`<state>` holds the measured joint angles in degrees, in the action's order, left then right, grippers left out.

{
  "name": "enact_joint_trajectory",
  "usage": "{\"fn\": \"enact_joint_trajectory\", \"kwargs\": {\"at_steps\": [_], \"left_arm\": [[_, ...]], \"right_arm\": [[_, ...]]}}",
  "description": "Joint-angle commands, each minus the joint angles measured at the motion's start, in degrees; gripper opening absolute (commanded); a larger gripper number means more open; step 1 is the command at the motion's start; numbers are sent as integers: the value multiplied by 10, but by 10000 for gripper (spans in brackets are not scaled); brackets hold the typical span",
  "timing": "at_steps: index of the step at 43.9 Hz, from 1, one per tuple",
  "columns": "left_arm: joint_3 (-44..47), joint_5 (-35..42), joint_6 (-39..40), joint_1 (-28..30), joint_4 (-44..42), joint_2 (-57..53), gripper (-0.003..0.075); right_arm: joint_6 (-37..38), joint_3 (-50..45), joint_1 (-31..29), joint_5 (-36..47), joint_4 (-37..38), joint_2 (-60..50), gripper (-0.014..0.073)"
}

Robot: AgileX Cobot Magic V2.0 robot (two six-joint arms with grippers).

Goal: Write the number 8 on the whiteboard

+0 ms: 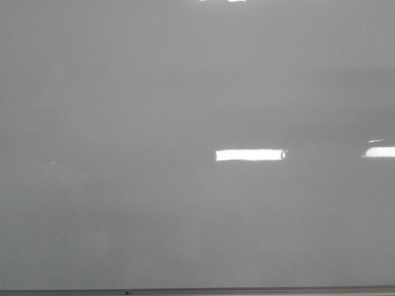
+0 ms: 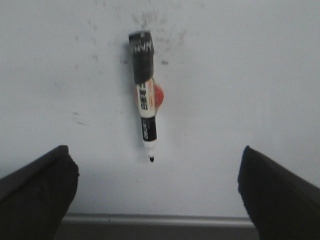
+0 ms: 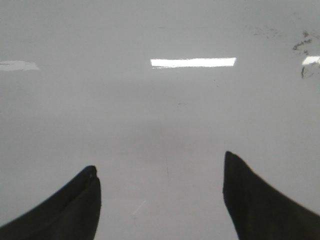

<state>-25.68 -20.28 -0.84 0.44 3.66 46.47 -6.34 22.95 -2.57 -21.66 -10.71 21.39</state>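
The whiteboard [image 1: 154, 123] fills the front view, glossy pale grey, with a thin metal edge strip [image 1: 197, 290] along the bottom. No number 8 shows on it in any view. A black-and-white marker [image 2: 144, 95] lies on the whiteboard [image 2: 240, 90] in the left wrist view, uncapped, its black tip toward my fingers, an orange spot beside its barrel. My left gripper [image 2: 157, 175] is open and empty, the marker lying beyond its fingertips. My right gripper [image 3: 160, 172] is open and empty over bare board [image 3: 150, 115]. Neither gripper shows in the front view.
Bright rectangular light reflections [image 1: 250, 155] lie on the board. Faint dark smudges [image 2: 155, 22] sit past the marker's cap end, and more smudges [image 3: 302, 47] at the far right of the right wrist view. The board's edge strip [image 2: 160, 220] runs between my left fingers.
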Motion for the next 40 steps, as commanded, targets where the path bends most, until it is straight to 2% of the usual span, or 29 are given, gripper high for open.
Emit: {"fn": "enact_joint_trajectory", "kwargs": {"at_steps": [1,14,27,33,35,40], "left_arm": [[-53,2,3,-5,10,75,638],[-119,44,19,27,10,238,638],[-127,111,16,5,10,328,626],[-127,159,16,1,9,358,536],[-127,170,16,1,8,365,484],[-127,174,16,1,8,371,391]], "right_arm": [[1,18,2,43,-3,9,540],[1,18,2,42,-9,9,540],[1,18,2,42,-11,9,540],[1,18,2,42,-11,9,540],[1,18,2,42,-11,9,540],[1,18,2,42,-11,9,540]]}}
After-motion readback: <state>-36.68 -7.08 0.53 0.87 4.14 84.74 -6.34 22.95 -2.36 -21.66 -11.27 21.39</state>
